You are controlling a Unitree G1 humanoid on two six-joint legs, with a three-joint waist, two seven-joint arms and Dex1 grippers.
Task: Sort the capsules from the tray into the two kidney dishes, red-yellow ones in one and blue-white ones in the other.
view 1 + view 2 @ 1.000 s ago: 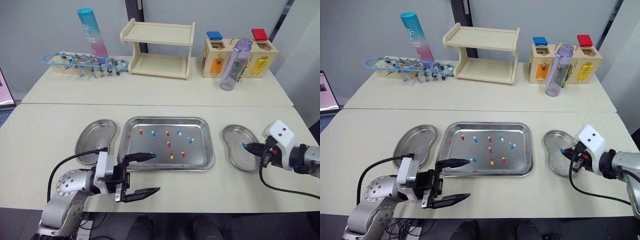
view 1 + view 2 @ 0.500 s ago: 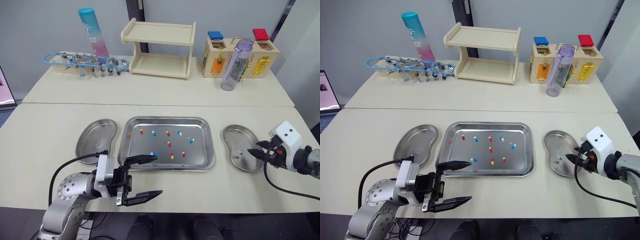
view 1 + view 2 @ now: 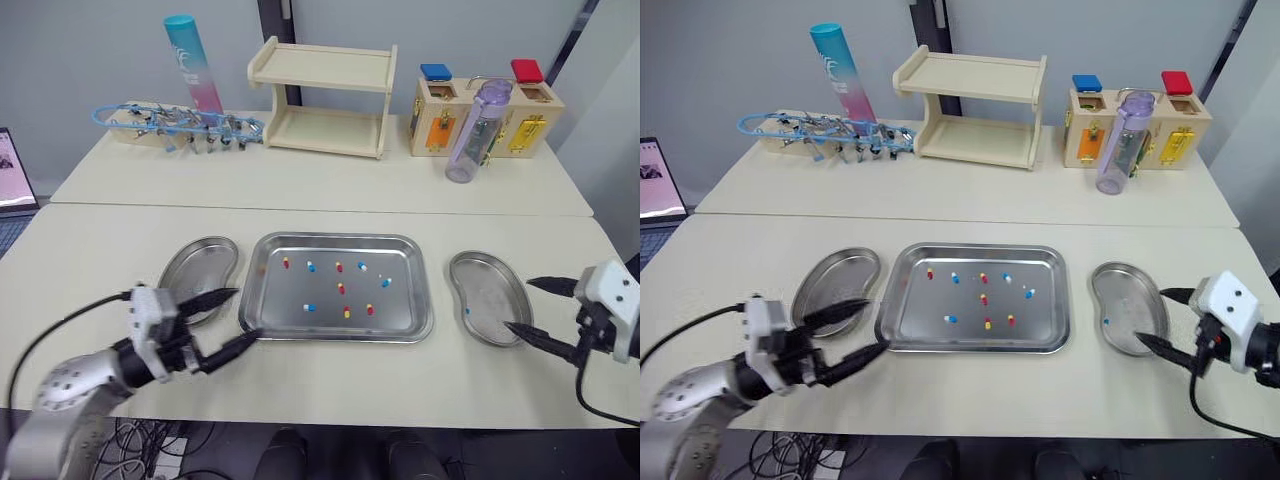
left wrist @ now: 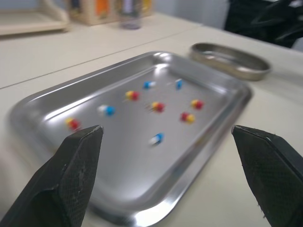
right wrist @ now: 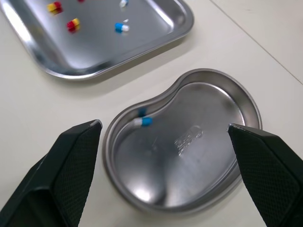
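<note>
Nine capsules (image 3: 341, 288) lie loose in the tray (image 3: 400, 318), five red-yellow and four blue-white, none touching.

The tray sits just ahead of the left end effector (image 3: 247, 314), off to its right side. One further blue-white capsule (image 5: 143, 121) lies in the right dish (image 3: 492, 290). It rests against the dish wall on the side away from the right end effector (image 3: 518, 304), toward the tray.

Left end effector:
- Its fingers (image 4: 71, 179) are spread wide and hold nothing.
- The far finger reaches over the near part of the left dish (image 3: 190, 270), tip at the gap between dish and tray.
- The near finger's tip is at the tray's near left corner. Cannot tell whether it touches the rim.
- The wrist view looks straight across the tray between the two fingers.

Right end effector:
- Its fingers (image 5: 265, 165) are also spread wide and hold nothing.
- The far tip is just outside the right dish's outer rim, and the near tip is at the dish's near rim.
- In the wrist view the dish lies directly ahead, framed by both fingers.

Both dishes and the tray rest on the near tabletop (image 3: 100, 260), a dish on each side of the tray. Well beyond both end effectors, on the far tabletop, are a wooden shelf (image 3: 322, 100), a purple bottle (image 3: 468, 130) and a blue-pink tube (image 3: 192, 62).
</note>
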